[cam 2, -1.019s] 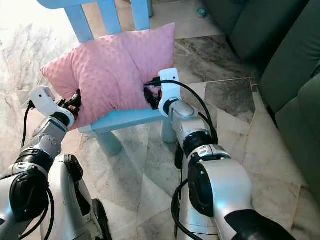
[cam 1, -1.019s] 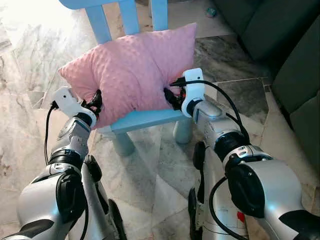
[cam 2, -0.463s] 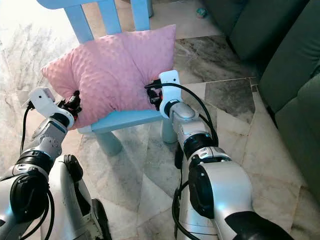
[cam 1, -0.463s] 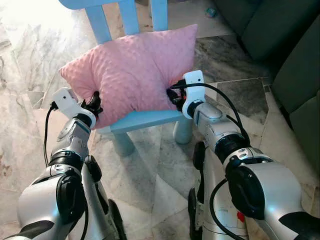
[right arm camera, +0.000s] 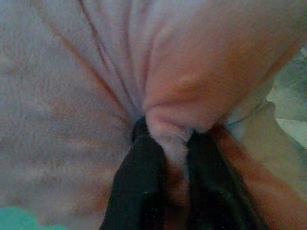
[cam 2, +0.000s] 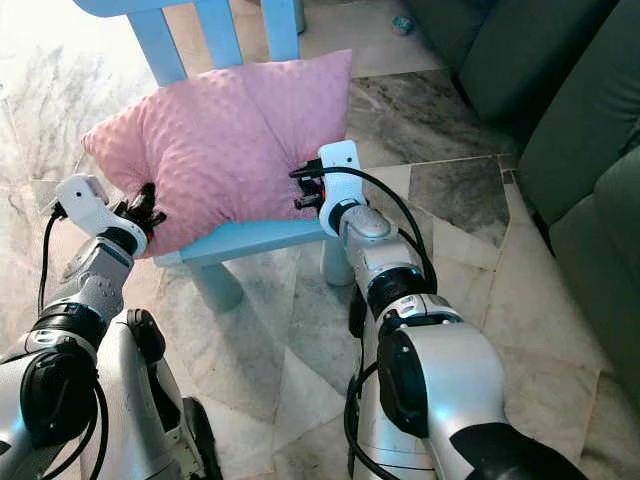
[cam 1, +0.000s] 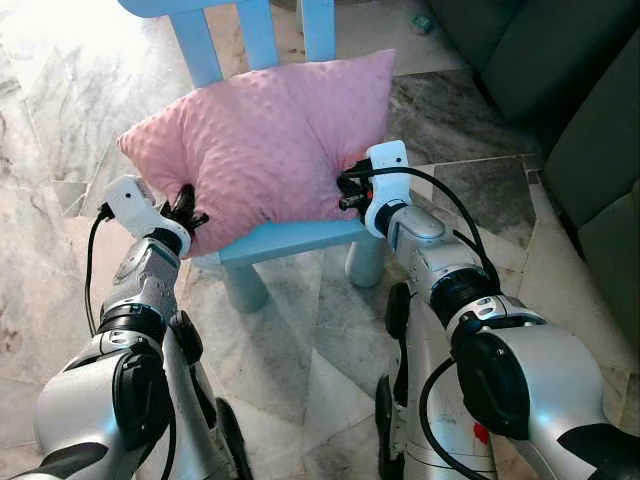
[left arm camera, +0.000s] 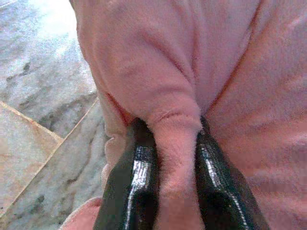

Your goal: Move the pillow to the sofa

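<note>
With both grippers already pinching fabric, the grab stage looks done. Left gripper (cam 1: 186,206), lower left of centre in the left eye view, has its two fingers (left arm camera: 135,167) closed narrow on a fold at the pillow (cam 1: 265,145) corner; wrist view shows pink cloth bunched btwn them. Right gripper (cam 1: 347,189), centre frame, likewise clamps a fold at the pillow's near right edge, fingers (right arm camera: 144,158) tight on it. Pillow sits on the blue chair (cam 1: 290,240), centre-upper frame, leaning vs the backrest, not lifted yet. Sofa (cam 1: 560,90) is dark green, upper right, well apart. Left to do, I'd judge: lift, turn right, carry over, set down, release.
</note>
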You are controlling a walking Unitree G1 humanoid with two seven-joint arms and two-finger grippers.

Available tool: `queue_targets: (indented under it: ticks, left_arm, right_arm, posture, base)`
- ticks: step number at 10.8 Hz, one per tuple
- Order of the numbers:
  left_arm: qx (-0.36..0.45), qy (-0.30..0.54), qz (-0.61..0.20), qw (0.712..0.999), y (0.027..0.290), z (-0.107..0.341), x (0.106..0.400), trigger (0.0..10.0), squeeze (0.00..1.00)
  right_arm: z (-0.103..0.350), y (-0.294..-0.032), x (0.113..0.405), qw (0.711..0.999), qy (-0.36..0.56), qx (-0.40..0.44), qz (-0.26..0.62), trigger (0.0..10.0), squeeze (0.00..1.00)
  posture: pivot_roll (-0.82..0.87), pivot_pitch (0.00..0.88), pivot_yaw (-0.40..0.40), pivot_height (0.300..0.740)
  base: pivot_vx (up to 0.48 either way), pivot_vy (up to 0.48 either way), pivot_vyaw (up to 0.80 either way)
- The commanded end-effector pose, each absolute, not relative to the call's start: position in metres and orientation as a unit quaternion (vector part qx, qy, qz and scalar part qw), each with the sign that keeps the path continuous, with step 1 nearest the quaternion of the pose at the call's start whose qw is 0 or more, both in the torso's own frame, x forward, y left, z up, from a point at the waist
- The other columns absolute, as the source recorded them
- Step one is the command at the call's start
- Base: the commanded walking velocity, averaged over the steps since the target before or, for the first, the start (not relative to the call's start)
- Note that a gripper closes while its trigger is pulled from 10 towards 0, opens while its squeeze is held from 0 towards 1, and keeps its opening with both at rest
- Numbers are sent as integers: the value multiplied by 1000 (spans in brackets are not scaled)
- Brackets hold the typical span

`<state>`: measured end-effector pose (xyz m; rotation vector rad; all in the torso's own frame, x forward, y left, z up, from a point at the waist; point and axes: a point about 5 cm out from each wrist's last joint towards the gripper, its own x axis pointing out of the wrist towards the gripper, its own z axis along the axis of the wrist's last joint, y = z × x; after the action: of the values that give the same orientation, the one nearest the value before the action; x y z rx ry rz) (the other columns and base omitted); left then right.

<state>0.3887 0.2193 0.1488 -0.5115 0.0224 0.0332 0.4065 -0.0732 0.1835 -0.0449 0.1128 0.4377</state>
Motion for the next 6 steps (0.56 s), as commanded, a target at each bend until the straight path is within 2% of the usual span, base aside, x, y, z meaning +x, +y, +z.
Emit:
queue_targets:
  ticks: [1,6]
  left_arm:
    - [-244,52,17,968,217,126,380,0,0]
    - [-221,26,35,974,227,132,379,0,0]
  right_arm:
    - [157,-70,398,969,107,-20,224,0,0]
    - [164,-72,401,972,87,-9,219,0,0]
  posture:
    - [-104,418,-11,397]
    - [-100,411,-9,397]
  base:
    - [0,0,0]
    - [0,0,0]
